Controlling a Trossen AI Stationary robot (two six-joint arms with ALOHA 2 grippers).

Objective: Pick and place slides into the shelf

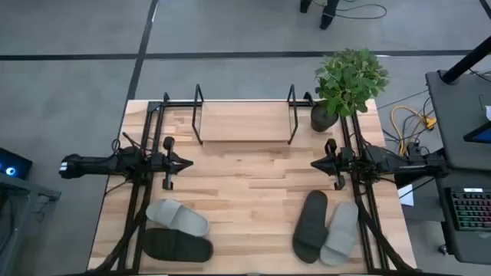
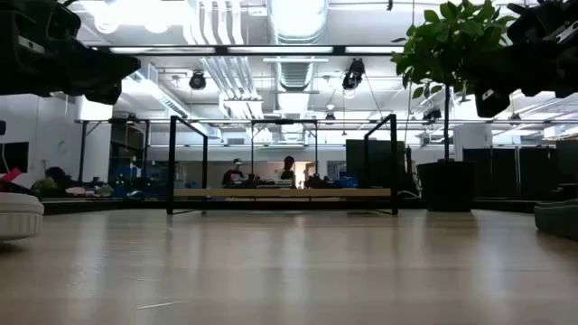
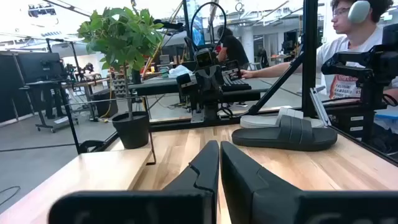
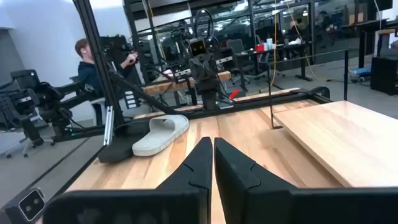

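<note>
The shelf [image 1: 244, 123], a black wire frame with a light wooden base board, stands at the table's far middle. Two slides lie at the near left, flat on their soles: a light grey one [image 1: 178, 217] and a black one [image 1: 178, 245]. At the near right lie a dark grey slide [image 1: 311, 225] and a light grey slide [image 1: 341, 232], side by side. My left gripper [image 1: 186, 162] hovers shut at mid-left, pointing toward the table's right. My right gripper [image 1: 314, 163] hovers shut at mid-right, facing it. Neither holds anything. Fingertips meet in both wrist views [image 3: 219, 152] [image 4: 212, 149].
A potted plant [image 1: 349, 84] stands at the far right corner beside the shelf. Black arm frames run along both table sides. Bare wood lies between the two grippers. A person [image 3: 351, 37] sits beyond the table's right side, another person [image 4: 87, 62] beyond the left.
</note>
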